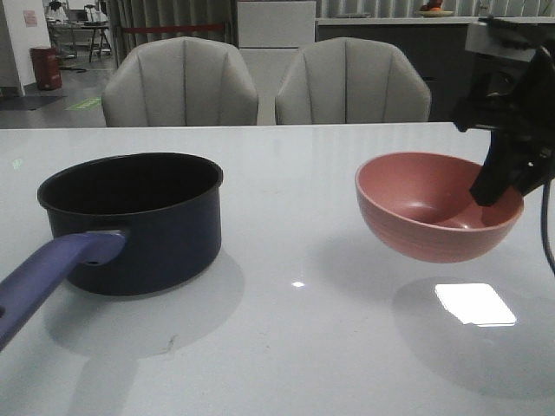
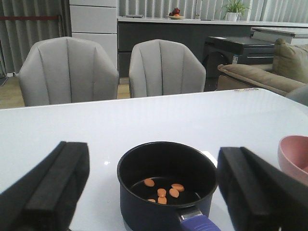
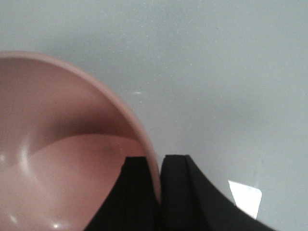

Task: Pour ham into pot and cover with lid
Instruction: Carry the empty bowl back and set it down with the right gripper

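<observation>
The dark navy pot [image 1: 139, 217] with its purple-blue handle [image 1: 52, 273] stands on the table's left. In the left wrist view the pot [image 2: 166, 185] holds several orange-pink ham pieces [image 2: 163, 189] on its bottom. My left gripper [image 2: 154, 192] is open, its pads wide apart, well above the table and short of the pot. My right gripper [image 1: 499, 186] is shut on the rim of the empty pink bowl [image 1: 434, 208] and holds it above the table on the right. In the right wrist view the gripper [image 3: 158, 187] pinches the bowl's rim [image 3: 144, 139]. The lid is out of view.
Two grey chairs [image 1: 182, 82] stand behind the table's far edge. A bright light patch [image 1: 474, 303] lies on the white table below the bowl. The pink bowl's edge shows in the left wrist view [image 2: 294, 154], right of the pot.
</observation>
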Robot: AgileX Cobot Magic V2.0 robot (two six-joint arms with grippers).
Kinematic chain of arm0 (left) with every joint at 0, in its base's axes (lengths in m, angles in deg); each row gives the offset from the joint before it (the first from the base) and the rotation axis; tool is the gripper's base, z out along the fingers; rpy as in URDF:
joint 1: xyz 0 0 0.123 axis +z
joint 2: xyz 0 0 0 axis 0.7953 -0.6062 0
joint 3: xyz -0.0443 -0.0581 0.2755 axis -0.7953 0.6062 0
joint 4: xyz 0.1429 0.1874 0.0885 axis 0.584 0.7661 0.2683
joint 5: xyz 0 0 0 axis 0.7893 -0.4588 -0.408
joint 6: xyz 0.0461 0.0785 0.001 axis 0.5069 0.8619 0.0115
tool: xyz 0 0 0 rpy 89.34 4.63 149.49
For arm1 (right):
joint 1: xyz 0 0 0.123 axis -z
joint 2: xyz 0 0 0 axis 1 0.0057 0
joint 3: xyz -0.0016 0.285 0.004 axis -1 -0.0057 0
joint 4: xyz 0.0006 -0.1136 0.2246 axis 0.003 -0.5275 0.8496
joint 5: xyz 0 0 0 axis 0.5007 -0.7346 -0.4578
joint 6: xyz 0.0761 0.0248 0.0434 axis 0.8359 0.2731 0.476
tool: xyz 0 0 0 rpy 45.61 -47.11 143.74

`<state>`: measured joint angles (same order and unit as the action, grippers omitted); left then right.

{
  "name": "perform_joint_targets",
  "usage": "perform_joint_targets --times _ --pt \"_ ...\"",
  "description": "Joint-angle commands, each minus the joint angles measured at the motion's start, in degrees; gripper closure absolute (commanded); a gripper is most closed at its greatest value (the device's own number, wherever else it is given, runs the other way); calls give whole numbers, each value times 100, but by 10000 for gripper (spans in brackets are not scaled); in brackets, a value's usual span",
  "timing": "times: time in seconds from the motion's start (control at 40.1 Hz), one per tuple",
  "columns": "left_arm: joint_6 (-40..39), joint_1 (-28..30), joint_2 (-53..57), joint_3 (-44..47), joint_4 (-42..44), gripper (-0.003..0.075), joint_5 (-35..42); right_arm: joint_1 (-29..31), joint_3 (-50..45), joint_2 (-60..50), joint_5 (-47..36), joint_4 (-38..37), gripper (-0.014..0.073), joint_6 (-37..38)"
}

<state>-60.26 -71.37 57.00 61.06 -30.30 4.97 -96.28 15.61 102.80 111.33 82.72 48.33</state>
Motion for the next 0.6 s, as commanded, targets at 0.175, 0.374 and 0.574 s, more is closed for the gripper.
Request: perform_joint_targets --times 0.175,0.374,0.574 --pt "-2 -54 -46 -160 -52 136 450 36 679 500 46 43 445 66" --pt "-2 -54 -46 -160 -52 136 450 36 839 699 96 32 309 60" --pt "-2 -54 -46 -160 -52 136 450 42 985 657 169 -231 222 47"
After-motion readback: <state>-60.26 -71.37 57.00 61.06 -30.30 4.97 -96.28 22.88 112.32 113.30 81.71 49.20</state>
